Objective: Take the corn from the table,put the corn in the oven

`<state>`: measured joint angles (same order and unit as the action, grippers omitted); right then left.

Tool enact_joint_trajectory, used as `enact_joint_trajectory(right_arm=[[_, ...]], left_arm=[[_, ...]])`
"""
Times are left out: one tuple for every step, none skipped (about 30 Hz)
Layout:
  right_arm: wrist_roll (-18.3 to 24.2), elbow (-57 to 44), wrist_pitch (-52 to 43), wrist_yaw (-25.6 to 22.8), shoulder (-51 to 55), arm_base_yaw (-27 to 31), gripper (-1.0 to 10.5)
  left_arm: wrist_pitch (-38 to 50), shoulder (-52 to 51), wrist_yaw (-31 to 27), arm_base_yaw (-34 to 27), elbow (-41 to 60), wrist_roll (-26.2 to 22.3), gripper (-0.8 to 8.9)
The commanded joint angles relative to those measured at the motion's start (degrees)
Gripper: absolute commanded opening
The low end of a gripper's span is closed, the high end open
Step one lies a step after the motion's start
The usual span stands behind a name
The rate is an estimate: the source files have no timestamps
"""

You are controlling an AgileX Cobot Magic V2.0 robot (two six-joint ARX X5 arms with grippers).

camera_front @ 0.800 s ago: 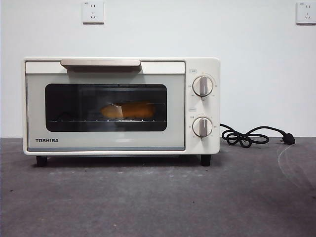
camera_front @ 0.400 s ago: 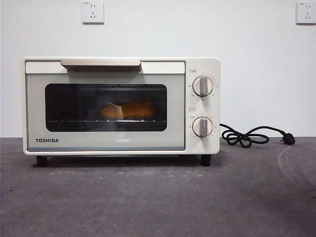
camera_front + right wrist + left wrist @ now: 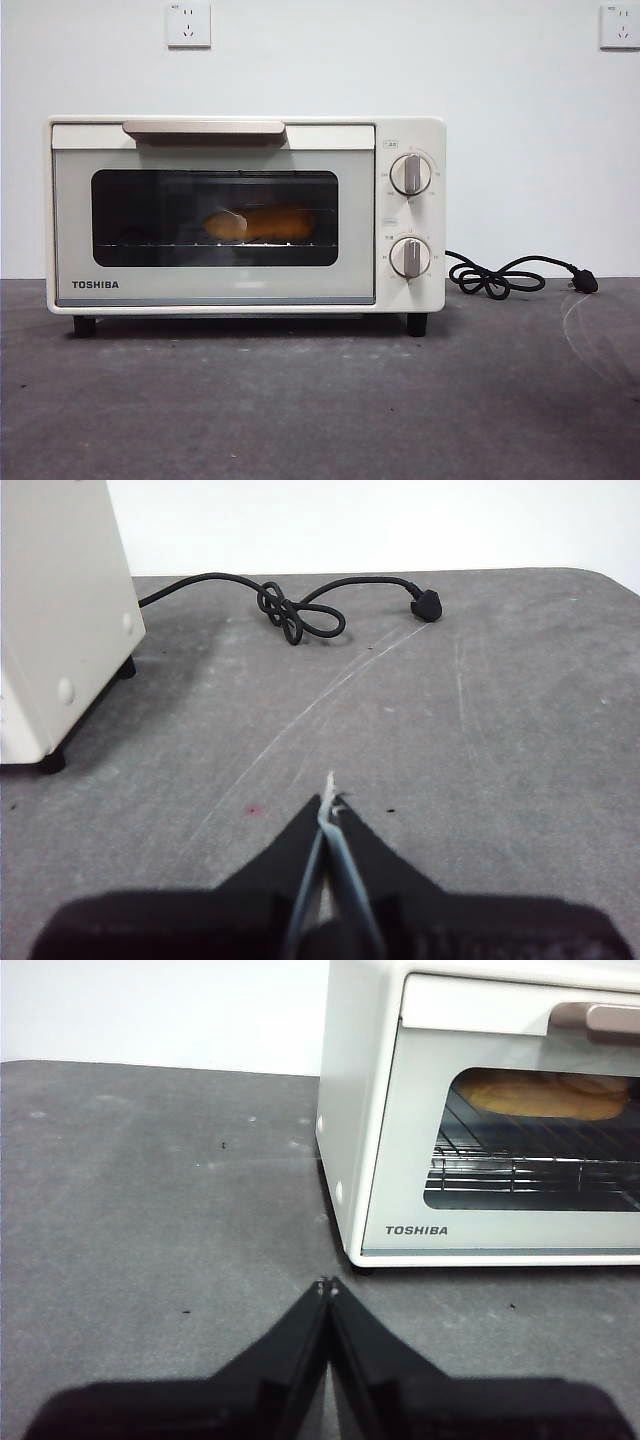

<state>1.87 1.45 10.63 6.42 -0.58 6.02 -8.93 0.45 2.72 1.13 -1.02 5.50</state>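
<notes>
Nothing moved; corn (image 3: 258, 224) behind oven (image 3: 410, 290) glass.

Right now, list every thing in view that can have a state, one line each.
oven: door shut, upright on the table.
corn: inside the oven, lying on the rack behind the glass.
cord: unplugged, loosely coiled on the table beside the oven.
left gripper: shut, empty, short of the oven.
right gripper: shut, empty, over bare table.
</notes>
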Motion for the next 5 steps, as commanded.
enact_joint_trajectory(right_arm=[[-0.50, -0.57, -0.42, 0.00, 0.04, -0.02, 0.0], [-0.50, -0.57, -0.42, -0.02, 0.04, -0.02, 0.0], [-0.50, -0.57, -0.42, -0.02, 0.04, -0.02, 0.0], [-0.50, -0.57, -0.42, -0.02, 0.04, -0.02, 0.0], [-0.50, -0.57, -0.42, -0.02, 0.04, -0.02, 0.0]], left_arm=[[0.02, -0.07, 0.24, -0.07, 0.39, 0.00, -0.04], [-0.04, -0.07, 0.24, -0.07, 0.39, 0.00, -0.04], [-0.07, -0.07, 0.24, -0.07, 0.39, 0.00, -0.04], [-0.04, -0.07, 0.24, -0.07, 0.39, 0.00, -0.04], [-0.04, -0.07, 0.24, -0.07, 0.39, 0.00, -0.04]])
